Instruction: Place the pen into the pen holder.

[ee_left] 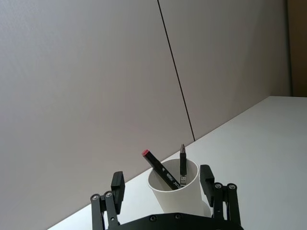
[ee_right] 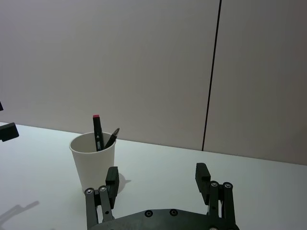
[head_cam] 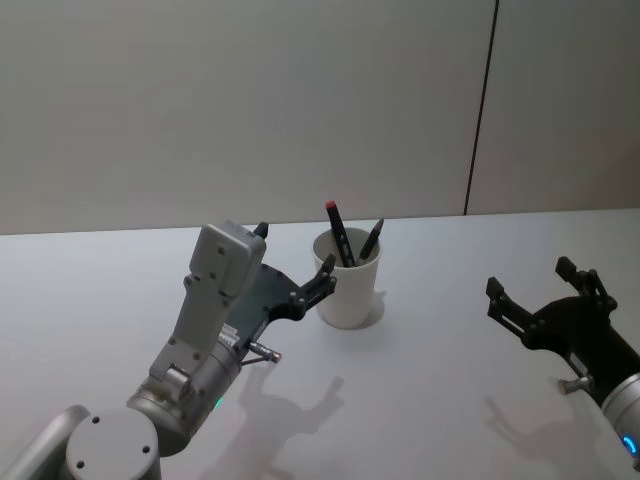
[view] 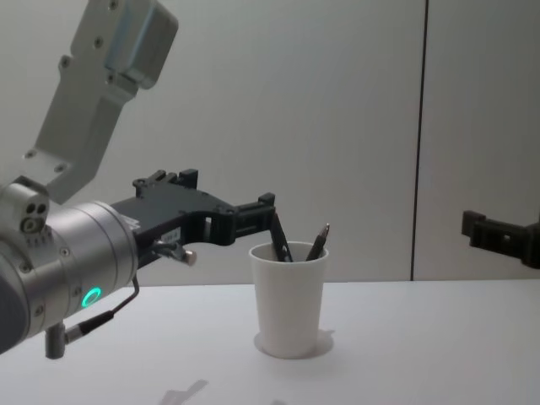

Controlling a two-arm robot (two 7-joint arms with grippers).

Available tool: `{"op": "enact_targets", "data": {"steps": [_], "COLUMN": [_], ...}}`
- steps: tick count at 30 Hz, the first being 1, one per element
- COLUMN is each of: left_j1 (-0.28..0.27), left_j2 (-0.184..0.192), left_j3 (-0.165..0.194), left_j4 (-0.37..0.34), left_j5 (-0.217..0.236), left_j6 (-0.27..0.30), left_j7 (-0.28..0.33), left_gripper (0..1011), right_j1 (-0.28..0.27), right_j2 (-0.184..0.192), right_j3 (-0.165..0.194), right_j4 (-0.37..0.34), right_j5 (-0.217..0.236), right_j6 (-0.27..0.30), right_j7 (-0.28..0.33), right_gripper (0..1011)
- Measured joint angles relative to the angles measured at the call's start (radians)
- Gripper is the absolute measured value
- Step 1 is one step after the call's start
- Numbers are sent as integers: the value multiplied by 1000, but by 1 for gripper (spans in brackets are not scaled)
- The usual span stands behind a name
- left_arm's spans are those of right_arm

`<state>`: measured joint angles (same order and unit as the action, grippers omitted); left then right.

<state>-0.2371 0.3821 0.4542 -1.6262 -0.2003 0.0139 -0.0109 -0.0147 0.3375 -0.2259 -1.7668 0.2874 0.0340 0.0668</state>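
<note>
The pen holder [head_cam: 348, 292] is a white paper cup standing upright mid-table, also seen in the chest view [view: 288, 297]. Two pens lean inside it: a black pen with a red cap [head_cam: 337, 230] and a dark pen [head_cam: 371, 240] beside it. My left gripper [head_cam: 295, 250] hovers open and empty just left of the cup at rim height. In its wrist view the cup [ee_left: 178, 192] sits just ahead of the spread fingers [ee_left: 117, 182]. My right gripper [head_cam: 530, 277] hangs open and empty well to the cup's right, with the cup [ee_right: 93, 160] farther off in its wrist view.
The white table [head_cam: 450, 380] is bare around the cup. A grey wall with a dark vertical seam [head_cam: 482, 110] rises behind the table's far edge.
</note>
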Motion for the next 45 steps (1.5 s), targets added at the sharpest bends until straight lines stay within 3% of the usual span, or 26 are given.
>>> {"op": "enact_targets", "data": {"steps": [45], "left_j1": [0], "left_j2": [0], "left_j3": [0], "left_j4": [0], "left_j5": [0], "left_j6": [0], "left_j7": [0], "left_gripper": [1003], "right_j1": [0], "right_j2": [0], "right_j3": [0], "right_j4": [0], "right_j5": [0], "right_j6": [0], "right_j7": [0], "right_gripper": [1002]}}
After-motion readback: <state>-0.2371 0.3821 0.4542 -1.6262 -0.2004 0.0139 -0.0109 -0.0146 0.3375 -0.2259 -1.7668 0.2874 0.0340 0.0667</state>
